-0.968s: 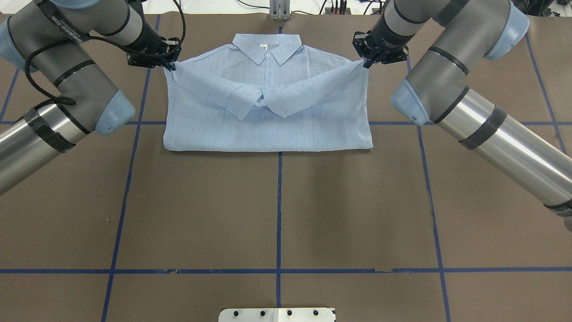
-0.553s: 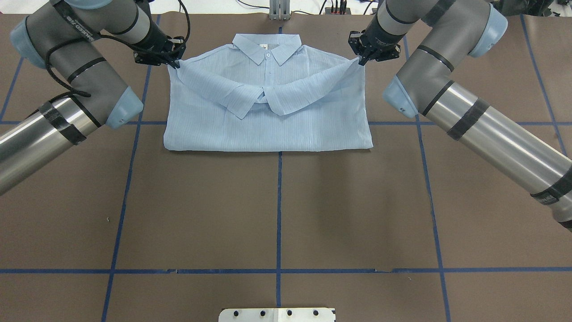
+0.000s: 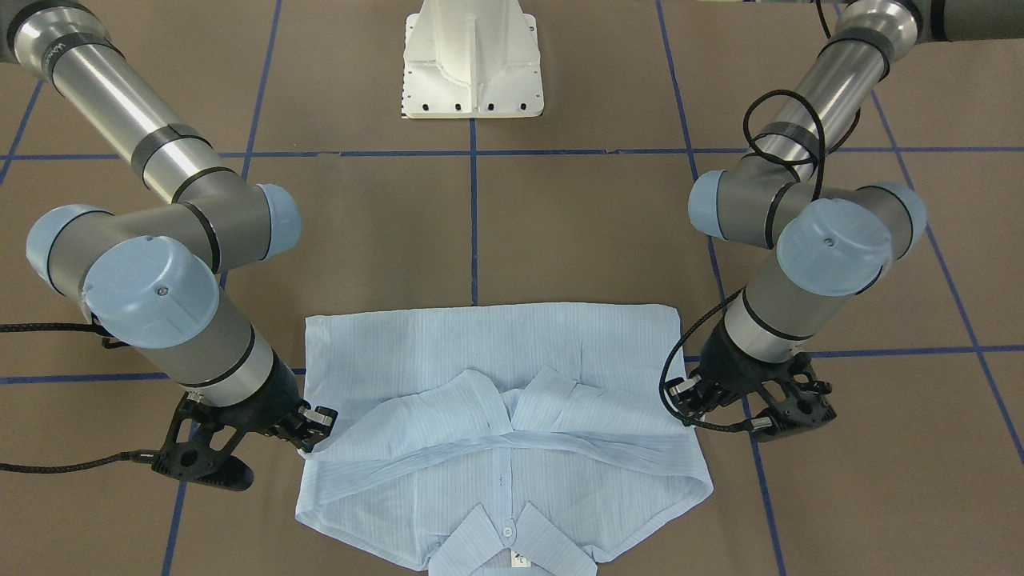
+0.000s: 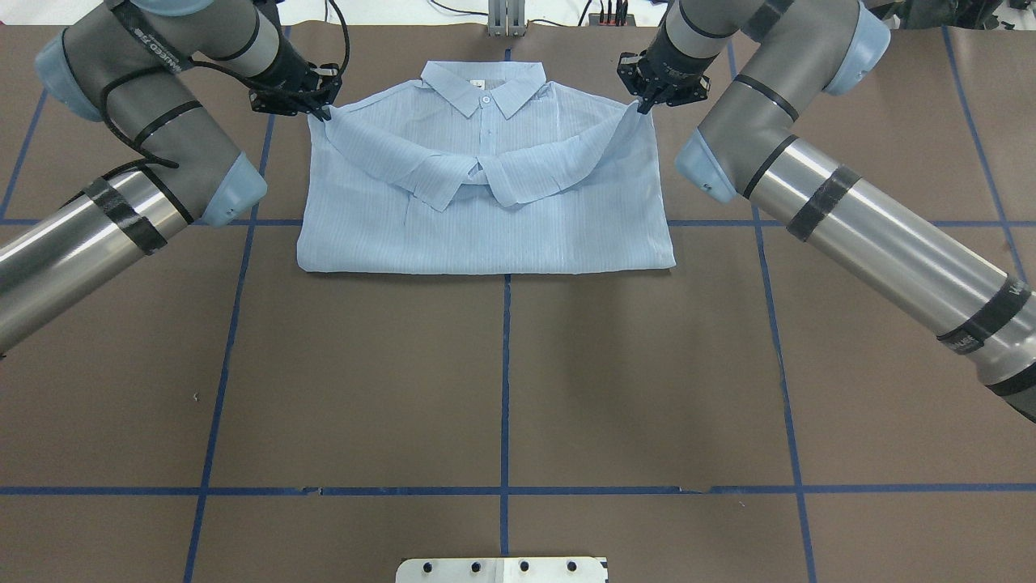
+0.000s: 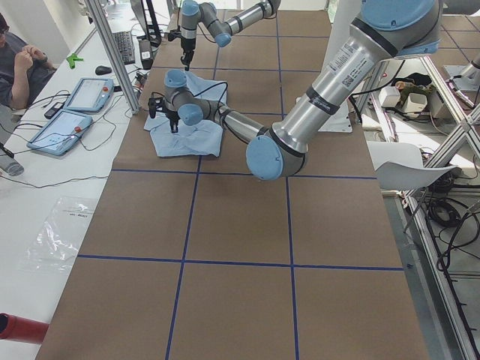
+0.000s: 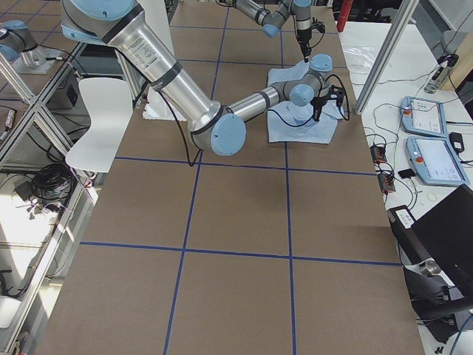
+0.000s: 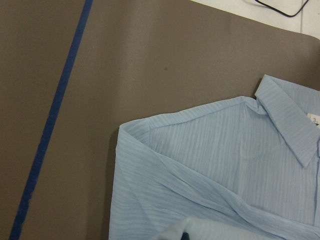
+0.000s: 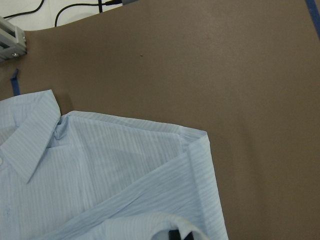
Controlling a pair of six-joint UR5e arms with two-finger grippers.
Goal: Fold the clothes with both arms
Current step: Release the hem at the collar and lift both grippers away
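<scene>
Brown matte tabletop (image 4: 364, 364), ruled into squares by blue tape lines (image 4: 227, 340), carries a light blue finely striped button-up shirt (image 4: 486, 235) on its far side, well apart from the white pedestal base (image 3: 472, 64). The shirt lies front up across the centre line, its collar (image 4: 486, 87) pointing away from the robot, with a small white button (image 4: 486, 100) showing at the neck. Both long sleeves (image 4: 518, 174) are folded across the chest with their cuffs meeting in the middle, and the lower edge runs straight.

The black left gripper (image 4: 322, 112) sits at the shirt's folded sleeve on its own side, jaws pressed together on a pinch of the thin cloth. The black right gripper (image 4: 643, 106) pinches the opposite folded sleeve the same way. At each pinch the fabric appears raised a little off the tabletop, and the right wrist camera shows cloth gathered around a dark fingertip (image 8: 173, 234) at the bottom of its view.

The left arm (image 4: 154, 146) and right arm (image 4: 817, 202) are silver-grey tubes with light blue joint caps and black cables. They reach forward from either side of the base, and their wrist links double back inward and down to the sleeves. The weave is sheer, so overlapped layers read as darker bands.
</scene>
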